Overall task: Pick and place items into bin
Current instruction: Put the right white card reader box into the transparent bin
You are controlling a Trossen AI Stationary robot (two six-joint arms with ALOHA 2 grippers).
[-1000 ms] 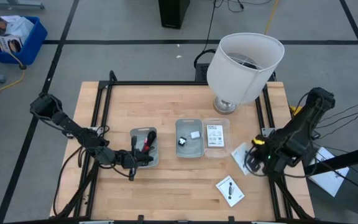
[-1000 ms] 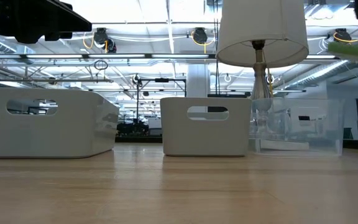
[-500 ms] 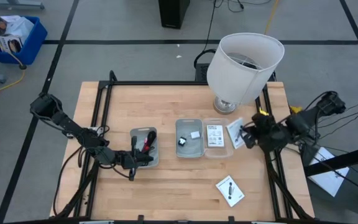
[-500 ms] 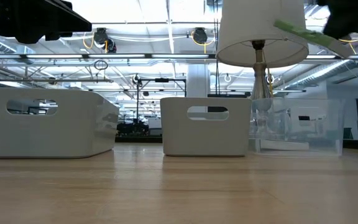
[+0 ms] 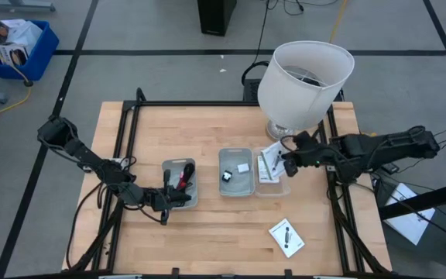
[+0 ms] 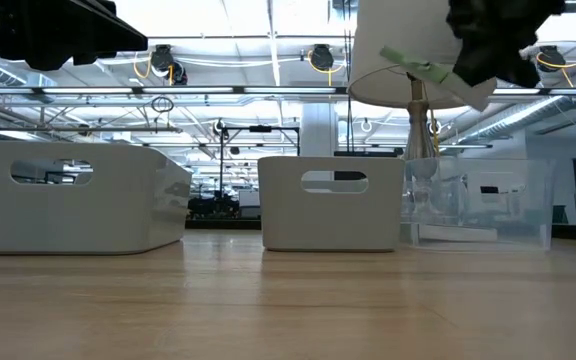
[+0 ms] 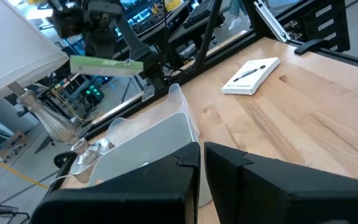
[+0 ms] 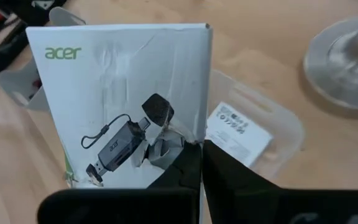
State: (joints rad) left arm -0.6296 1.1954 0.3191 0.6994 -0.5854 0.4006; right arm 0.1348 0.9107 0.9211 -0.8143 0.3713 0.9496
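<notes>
The right pincer pinches a white box by its edge above the clear bin, at the lamp's six o'clock. Light and thin, it likely dents; an edge grip suits. The left pincer rests pressed together by the grey bin.

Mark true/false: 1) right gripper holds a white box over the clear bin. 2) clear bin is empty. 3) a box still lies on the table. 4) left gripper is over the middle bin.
1) True: the right gripper is shut on a white box above the clear bin.
2) False: an item already lies inside.
3) True: one near the front edge.
4) False: the left gripper is at the left bin.
</notes>
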